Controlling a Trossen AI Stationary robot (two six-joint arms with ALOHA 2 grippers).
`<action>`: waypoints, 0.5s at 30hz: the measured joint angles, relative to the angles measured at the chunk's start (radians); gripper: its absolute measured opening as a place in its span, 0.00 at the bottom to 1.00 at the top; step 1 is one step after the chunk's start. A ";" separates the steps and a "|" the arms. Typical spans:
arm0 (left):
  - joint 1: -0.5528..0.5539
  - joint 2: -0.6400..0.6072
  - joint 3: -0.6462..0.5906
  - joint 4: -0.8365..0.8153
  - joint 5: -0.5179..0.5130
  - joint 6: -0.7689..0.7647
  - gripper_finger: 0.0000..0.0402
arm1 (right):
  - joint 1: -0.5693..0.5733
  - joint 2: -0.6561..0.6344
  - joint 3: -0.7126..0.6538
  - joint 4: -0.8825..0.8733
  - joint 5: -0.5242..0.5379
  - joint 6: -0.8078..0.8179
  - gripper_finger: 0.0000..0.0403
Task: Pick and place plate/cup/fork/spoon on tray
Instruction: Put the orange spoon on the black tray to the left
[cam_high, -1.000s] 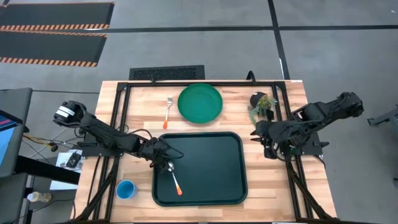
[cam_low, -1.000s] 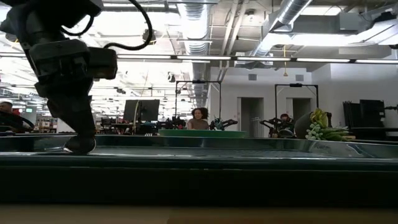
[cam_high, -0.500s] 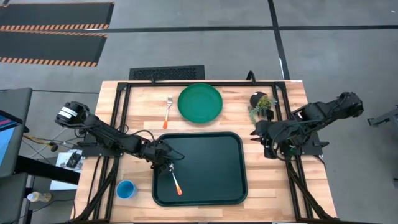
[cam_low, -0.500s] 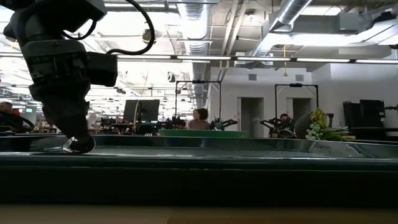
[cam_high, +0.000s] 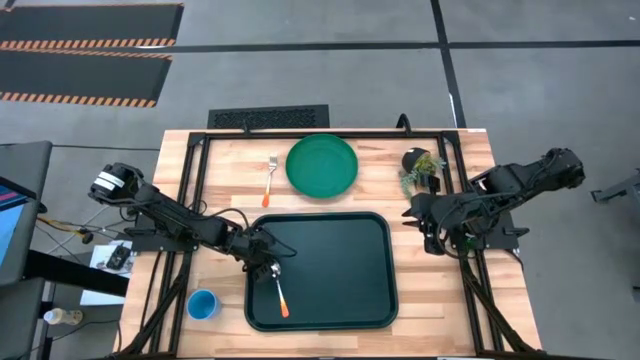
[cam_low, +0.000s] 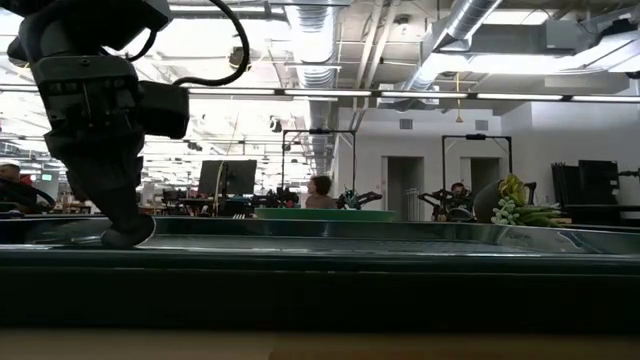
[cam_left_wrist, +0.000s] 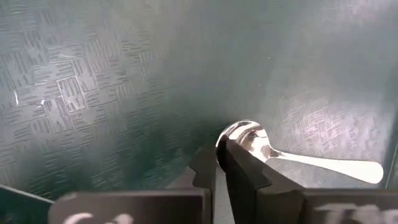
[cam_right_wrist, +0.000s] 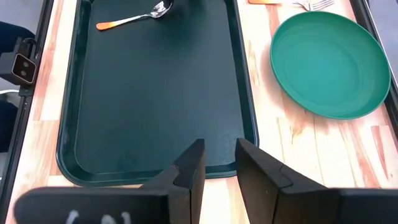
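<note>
The dark tray (cam_high: 340, 300) lies at the table's middle near side. The orange-handled spoon (cam_high: 279, 292) lies on the tray's left part, bowl toward my left gripper (cam_high: 266, 262). That gripper is low over the tray and shut at the spoon's bowl (cam_left_wrist: 244, 135). The green plate (cam_high: 321, 165) and the fork (cam_high: 270, 178) lie on the table beyond the tray. The blue cup (cam_high: 203, 304) stands left of the tray. My right gripper (cam_right_wrist: 214, 163) is open and empty, just off the tray's right edge. My left gripper has the rim of the spoon's bowl (cam_left_wrist: 219, 140) at its fingertips (cam_left_wrist: 235, 155), which stand almost closed on it. The fingers come slanting down from the table's left. The spoon lies flat on the tray floor, its handle (cam_high: 284, 306) pointing toward the near edge.
A small dark pot with a green plant (cam_high: 420, 166) stands at the far right, close to my right arm. Black frame rails (cam_high: 195, 190) run along the table's left, right and far sides. People show in the room beyond, in the low view.
My left gripper has shifted a little toward the near edge, staying low over the tray. The spoon's handle end has swung slightly toward the table's left.
</note>
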 joint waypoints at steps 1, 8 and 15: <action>0.000 0.000 0.000 -0.002 0.000 0.000 0.03 | 0.000 0.000 0.000 0.000 0.000 0.000 0.28; 0.024 0.000 0.000 -0.003 0.047 0.052 0.01 | 0.000 0.000 0.000 0.000 0.028 -0.001 0.28; 0.093 0.000 0.000 -0.010 0.152 0.156 0.02 | 0.000 0.000 0.000 0.000 0.030 -0.008 0.28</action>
